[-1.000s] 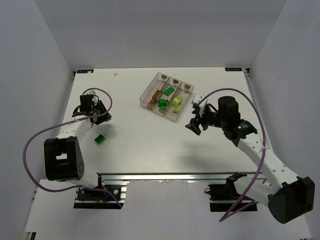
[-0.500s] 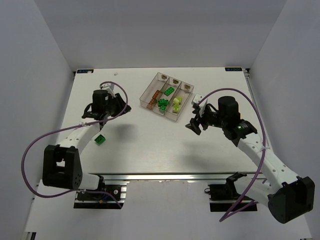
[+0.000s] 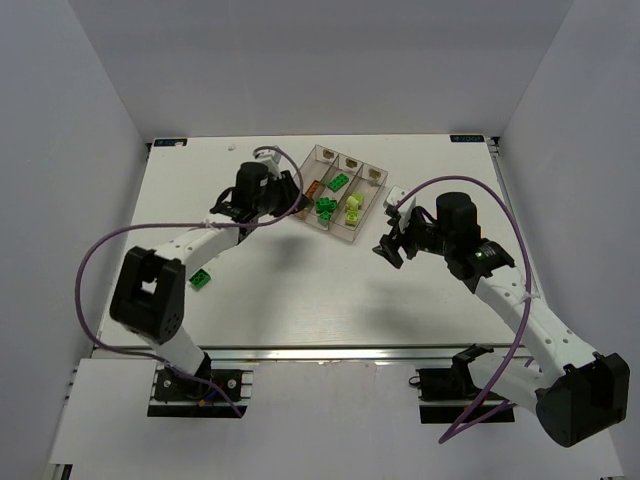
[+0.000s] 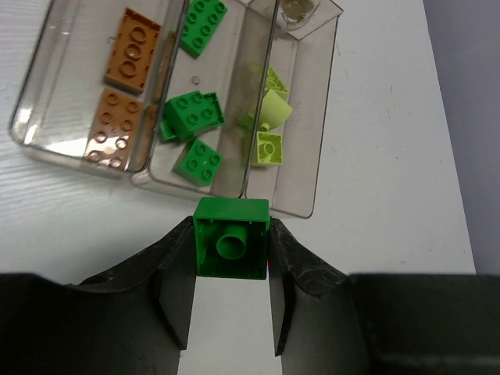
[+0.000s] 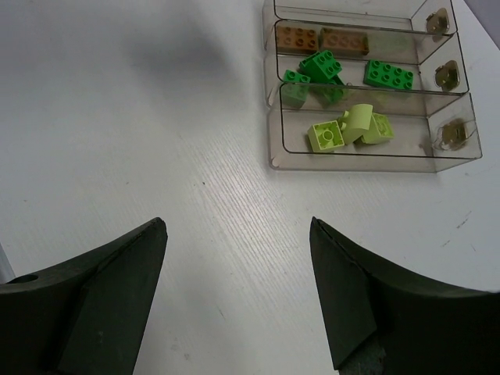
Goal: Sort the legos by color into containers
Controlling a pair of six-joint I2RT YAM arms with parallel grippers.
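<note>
My left gripper (image 3: 283, 192) (image 4: 231, 226) is shut on a bright green brick (image 4: 231, 238), hollow underside facing the camera, just short of the near end of the clear three-bin tray (image 3: 298, 176) (image 4: 322, 117). In the left wrist view the left bin holds orange-brown bricks (image 4: 131, 55), the middle bin green bricks (image 4: 194, 116), and the right bin pale yellow-green bricks (image 4: 269, 117). My right gripper (image 3: 392, 245) (image 5: 237, 226) is open and empty above bare table, right of the tray (image 5: 375, 160). Another green brick (image 3: 201, 280) lies on the table at the left.
The white table (image 3: 300, 290) ends at grey walls on the left, back and right. The arm bases and a metal rail (image 3: 330, 352) run along the near edge. Purple cables loop off both arms.
My left gripper has swung from the table's left side rightward and away to the tray's left edge. The right arm has barely moved. The loose green brick has stayed put.
</note>
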